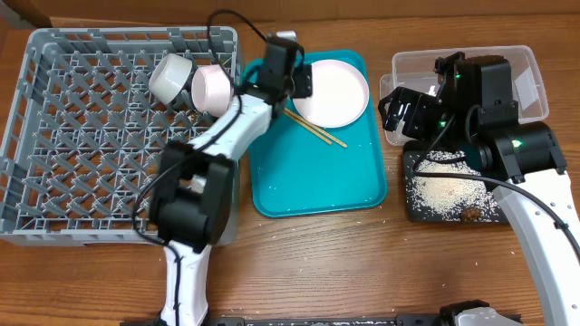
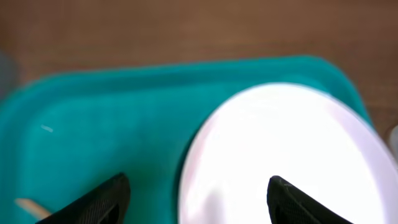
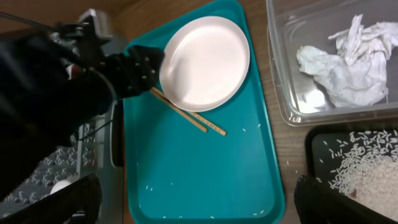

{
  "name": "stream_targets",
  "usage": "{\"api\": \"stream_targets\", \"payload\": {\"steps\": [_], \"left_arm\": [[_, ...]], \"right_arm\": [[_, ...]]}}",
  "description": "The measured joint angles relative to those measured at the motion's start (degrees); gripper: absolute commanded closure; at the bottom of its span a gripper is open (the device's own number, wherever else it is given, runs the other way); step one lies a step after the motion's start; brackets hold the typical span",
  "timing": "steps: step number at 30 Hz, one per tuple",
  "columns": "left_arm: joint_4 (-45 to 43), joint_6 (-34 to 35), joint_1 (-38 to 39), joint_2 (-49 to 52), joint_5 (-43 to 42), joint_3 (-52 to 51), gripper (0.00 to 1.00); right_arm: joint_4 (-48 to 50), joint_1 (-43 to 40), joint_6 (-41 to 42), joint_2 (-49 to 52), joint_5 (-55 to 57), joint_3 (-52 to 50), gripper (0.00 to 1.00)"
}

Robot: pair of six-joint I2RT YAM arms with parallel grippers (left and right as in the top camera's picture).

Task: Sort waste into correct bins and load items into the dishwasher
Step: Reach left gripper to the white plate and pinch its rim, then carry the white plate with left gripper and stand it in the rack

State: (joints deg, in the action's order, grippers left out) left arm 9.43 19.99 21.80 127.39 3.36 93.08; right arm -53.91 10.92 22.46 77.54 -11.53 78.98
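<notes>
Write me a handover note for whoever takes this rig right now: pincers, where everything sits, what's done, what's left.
Left pincer: open, over the edge of the plate on the teal tray, not gripping.
Right pincer: open, holding nothing, raised near the clear tub.
Done: white bowl and pinkish bowl in the dish rack; tissue in the clear tub; rice and brown lump in the black tray.
Left: plate and chopsticks to the rack; stray grains on the teal tray. Cup and red wrapper not visible.
</notes>
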Motion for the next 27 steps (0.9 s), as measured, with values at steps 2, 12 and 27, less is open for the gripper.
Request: {"api": "stream_targets", "payload": {"steps": [2, 12, 27], "left_arm": [[-0.2, 1.2, 0.3, 2.0, -0.7, 0.0, 0.37], [-0.4, 3.0, 0.3, 3.8, -1.2, 0.0, 0.85], [0.4, -1.1, 0.3, 3.5, 0.9, 0.0, 0.96]], "right_arm": [[-0.3, 0.0, 0.0, 0.0, -0.2, 0.0, 0.00], [-0.8, 0.0, 0.0, 0.0, -0.3, 0.0, 0.00], [-1.5, 0.0, 0.0, 0.0, -0.3, 0.0, 0.00]]}}
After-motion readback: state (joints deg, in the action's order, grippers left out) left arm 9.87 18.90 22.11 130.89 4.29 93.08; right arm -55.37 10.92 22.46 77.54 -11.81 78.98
